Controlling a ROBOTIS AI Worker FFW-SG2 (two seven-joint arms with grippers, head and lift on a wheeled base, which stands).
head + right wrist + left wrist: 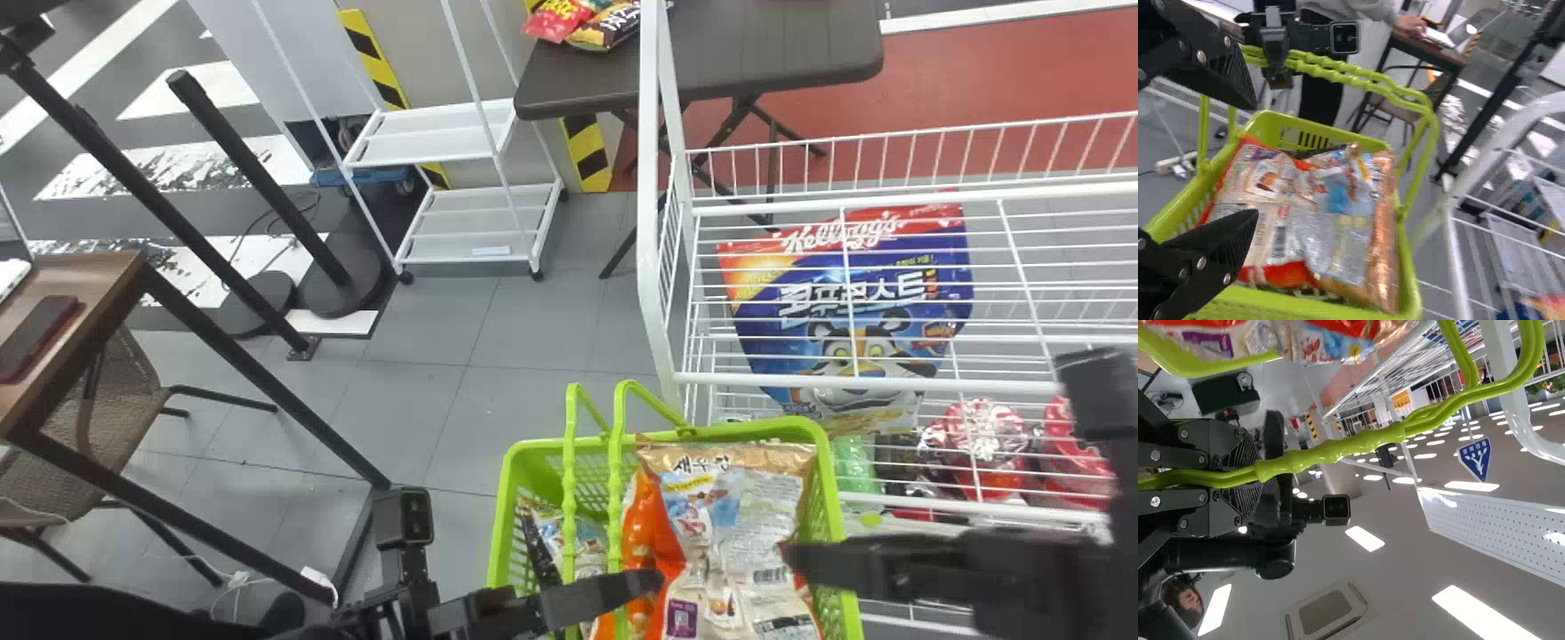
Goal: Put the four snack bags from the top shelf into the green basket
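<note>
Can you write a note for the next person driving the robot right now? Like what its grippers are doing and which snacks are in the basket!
Left gripper: shut on the green handles.
Right gripper: open and empty, over the basket.
Done: snack bags lie in the basket, overlapping too much to count.
Left: a blue and red tiger bag stands in the white wire rack; I can't tell if it's one of the four. Probably count the basket's bags first.
</note>
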